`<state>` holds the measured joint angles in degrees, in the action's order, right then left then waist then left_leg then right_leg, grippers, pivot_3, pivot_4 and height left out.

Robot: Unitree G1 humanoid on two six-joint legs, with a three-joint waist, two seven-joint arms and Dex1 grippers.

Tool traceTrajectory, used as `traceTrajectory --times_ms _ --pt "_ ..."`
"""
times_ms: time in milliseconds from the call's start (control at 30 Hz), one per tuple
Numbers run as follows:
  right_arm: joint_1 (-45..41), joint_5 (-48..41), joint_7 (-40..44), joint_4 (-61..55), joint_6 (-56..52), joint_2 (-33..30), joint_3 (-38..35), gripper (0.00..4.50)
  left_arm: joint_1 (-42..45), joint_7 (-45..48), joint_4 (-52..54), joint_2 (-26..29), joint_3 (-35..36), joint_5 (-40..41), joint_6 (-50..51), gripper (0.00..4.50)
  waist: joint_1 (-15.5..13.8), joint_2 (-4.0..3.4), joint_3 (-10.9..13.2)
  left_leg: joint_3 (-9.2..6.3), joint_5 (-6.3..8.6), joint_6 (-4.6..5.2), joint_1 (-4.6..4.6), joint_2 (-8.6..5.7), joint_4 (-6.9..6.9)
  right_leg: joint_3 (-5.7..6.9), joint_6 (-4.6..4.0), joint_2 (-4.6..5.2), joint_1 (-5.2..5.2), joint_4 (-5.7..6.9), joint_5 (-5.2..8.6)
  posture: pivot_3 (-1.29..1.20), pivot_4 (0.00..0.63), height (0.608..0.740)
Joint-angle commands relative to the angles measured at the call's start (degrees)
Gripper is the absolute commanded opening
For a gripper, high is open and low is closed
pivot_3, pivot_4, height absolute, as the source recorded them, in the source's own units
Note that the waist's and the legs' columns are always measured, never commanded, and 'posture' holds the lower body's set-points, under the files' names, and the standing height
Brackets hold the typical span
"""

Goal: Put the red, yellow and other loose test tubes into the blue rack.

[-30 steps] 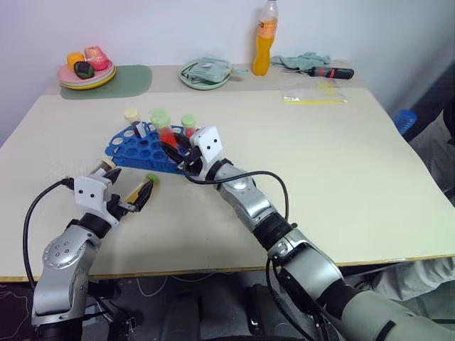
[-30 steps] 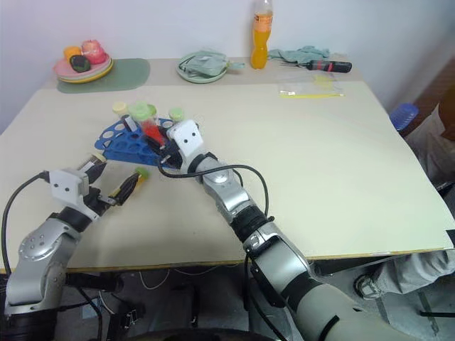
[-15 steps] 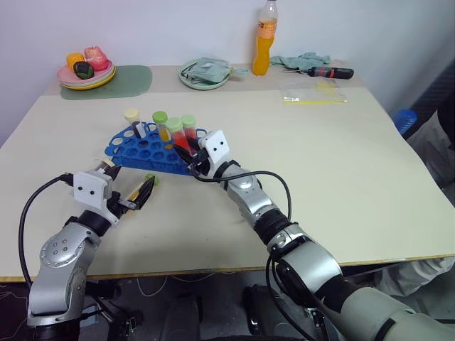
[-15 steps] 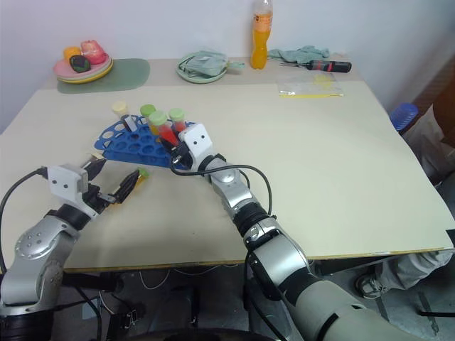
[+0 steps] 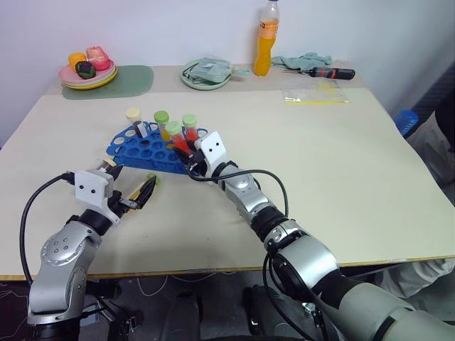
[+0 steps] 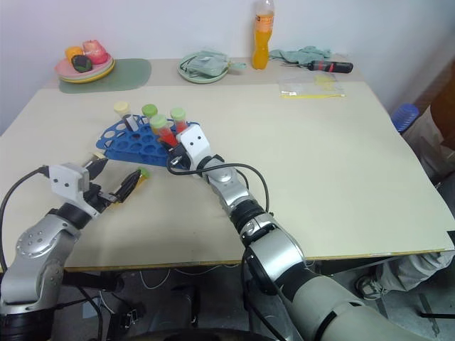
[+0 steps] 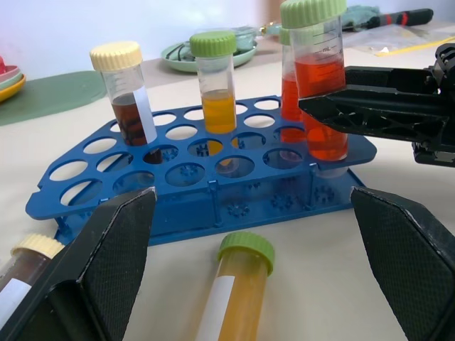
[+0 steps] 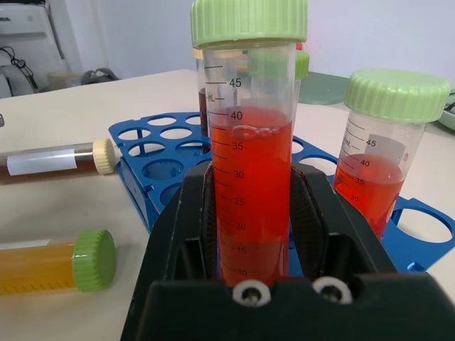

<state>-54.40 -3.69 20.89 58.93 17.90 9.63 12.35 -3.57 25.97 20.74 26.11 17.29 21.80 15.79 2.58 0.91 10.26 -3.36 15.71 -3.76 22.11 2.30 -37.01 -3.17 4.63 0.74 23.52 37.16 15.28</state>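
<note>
**Asker:** Rack first: where is it?

**Describer:** The blue rack [image 5: 146, 148] lies on the table [image 5: 341, 163], left of centre in the head view. Three capped tubes stand in it: a brown one [image 7: 128, 92], a yellow one [image 7: 215, 82] and a red one [image 8: 380, 156].

**Asker:** And the hands?

**Describer:** The right gripper [image 8: 252, 213] sits at the rack's right end, its fingers pinching an upright red tube [image 8: 249, 185] with a green cap, just over the rack's holes. The left gripper [image 5: 131, 188] hovers at lower left, near the rack's front edge, fingers spread wide and holding nothing.

**Asker:** Any loose tubes?

**Describer:** Two lie flat on the table in front of the rack, between the left fingers: a yellow tube [image 7: 234, 298] and a brown tube [image 7: 21, 273].
</note>
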Motion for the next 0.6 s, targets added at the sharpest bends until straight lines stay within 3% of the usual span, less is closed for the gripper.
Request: traceTrajectory --times_ms 33,133,233,433,600 --pt "-0.1 -1.7 3.6 -1.2 0.1 3.8 -2.2 1.67 0.3 -0.5 2.7 0.7 0.7 0.3 0.5 4.50 0.0 0.00 0.0 0.00 0.00 0.00 0.00 0.00 0.00 0.00 0.00 0.00 0.00 0.00 0.00 0.00 0.150 0.740" --pt "0.4 -0.9 3.3 -4.0 1.8 3.1 -2.3 2.83 0.7 -1.1 3.1 1.4 1.0 0.9 3.5 4.50 0.1 0.00 0.0 0.00 0.00 0.00 0.00 0.00 0.00 0.00 0.00 0.00 0.00 0.00 0.00 0.00 0.150 0.740" --pt "1.6 0.1 4.0 -10.3 2.6 1.2 -1.4 4.30 1.4 -1.7 4.0 3.4 1.4 2.2 9.4 4.50 0.1 -0.03 0.0 -0.01 0.00 0.00 0.00 0.01 0.01 0.00 0.00 -0.01 0.01 0.01 0.00 0.00 0.150 0.740" --pt "10.1 -1.6 13.0 -35.5 -8.6 -7.6 0.9 4.30 8.9 -2.8 7.2 14.8 -0.8 3.3 30.7 4.50 -0.3 0.01 0.0 -0.15 0.00 0.00 0.03 -0.01 -0.01 0.07 0.02 -0.02 -0.05 -0.01 0.01 0.00 0.150 0.740" --pt "18.1 -8.9 28.6 -60.3 -24.3 -22.9 2.8 4.30 24.4 3.0 2.9 31.9 -8.8 7.2 58.3 4.50 0.0 0.08 0.1 -0.19 0.00 -0.01 0.04 -0.15 -0.02 0.08 0.08 0.04 -0.09 -0.04 0.03 0.00 0.150 0.740"
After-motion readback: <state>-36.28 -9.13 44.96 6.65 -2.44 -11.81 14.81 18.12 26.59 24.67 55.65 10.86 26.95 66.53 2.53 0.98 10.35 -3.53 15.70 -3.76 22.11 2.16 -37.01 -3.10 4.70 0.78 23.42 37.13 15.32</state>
